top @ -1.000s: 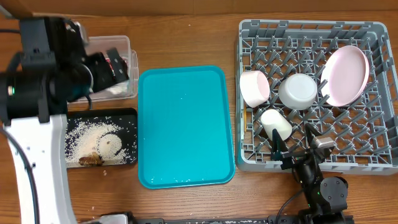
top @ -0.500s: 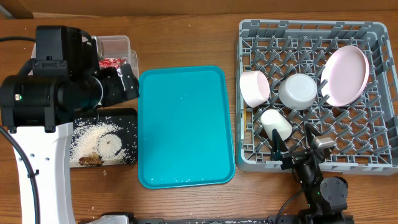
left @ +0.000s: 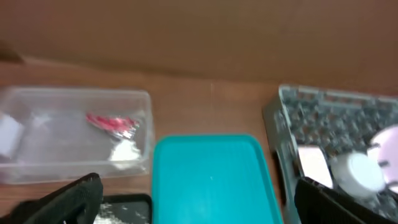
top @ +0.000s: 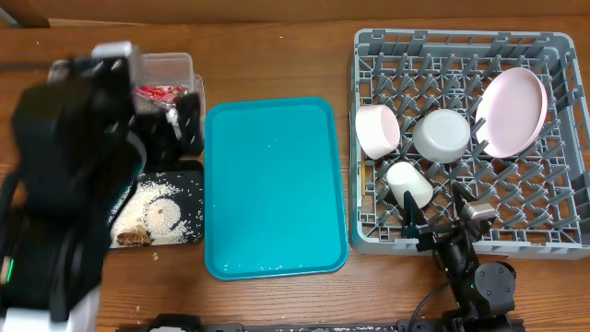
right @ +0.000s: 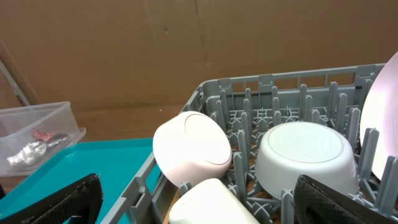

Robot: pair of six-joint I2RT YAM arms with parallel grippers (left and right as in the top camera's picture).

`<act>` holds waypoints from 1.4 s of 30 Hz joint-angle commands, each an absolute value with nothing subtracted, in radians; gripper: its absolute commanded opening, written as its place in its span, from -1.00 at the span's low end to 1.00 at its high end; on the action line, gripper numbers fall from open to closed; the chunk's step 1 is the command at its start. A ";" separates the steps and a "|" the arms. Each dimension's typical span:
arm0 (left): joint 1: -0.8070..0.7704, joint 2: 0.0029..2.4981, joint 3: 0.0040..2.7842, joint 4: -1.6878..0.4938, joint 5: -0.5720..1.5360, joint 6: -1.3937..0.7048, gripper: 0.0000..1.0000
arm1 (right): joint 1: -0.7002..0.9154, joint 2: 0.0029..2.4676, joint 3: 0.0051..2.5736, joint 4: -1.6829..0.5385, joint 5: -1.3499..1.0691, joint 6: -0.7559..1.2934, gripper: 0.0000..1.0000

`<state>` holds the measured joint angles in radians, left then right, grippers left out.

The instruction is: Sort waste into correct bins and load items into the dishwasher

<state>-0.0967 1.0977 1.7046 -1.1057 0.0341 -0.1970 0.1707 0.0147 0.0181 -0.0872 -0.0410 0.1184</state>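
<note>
Left arm lifted off tub; wrapper now inside. Left fingers, right fingers released, empty. I judge waste sorted.

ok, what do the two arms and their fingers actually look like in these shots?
Left arm: bulky black housings on a white lower link, motion-blurred, thin black cables alongside. Right arm: slimmer, black, with a small silver-grey block near the wrist and a black cable below. Left fingers and right fingers: plain matte black. No markings legible.
</note>
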 commanded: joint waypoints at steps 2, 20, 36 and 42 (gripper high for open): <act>-0.089 0.901 1.536 -1.057 -0.121 -0.160 1.00 | 0.167 0.007 0.008 -0.081 -0.036 0.115 1.00; -0.044 0.293 0.570 -0.285 -0.160 -0.278 1.00 | 0.167 0.007 0.008 -0.081 -0.036 0.115 1.00; -0.044 0.003 0.095 -0.187 -0.157 -0.585 1.00 | 0.167 0.007 0.008 -0.081 -0.036 0.115 1.00; -0.046 0.018 0.025 -0.105 -0.156 -0.572 1.00 | 0.167 0.007 0.008 -0.081 -0.036 0.115 1.00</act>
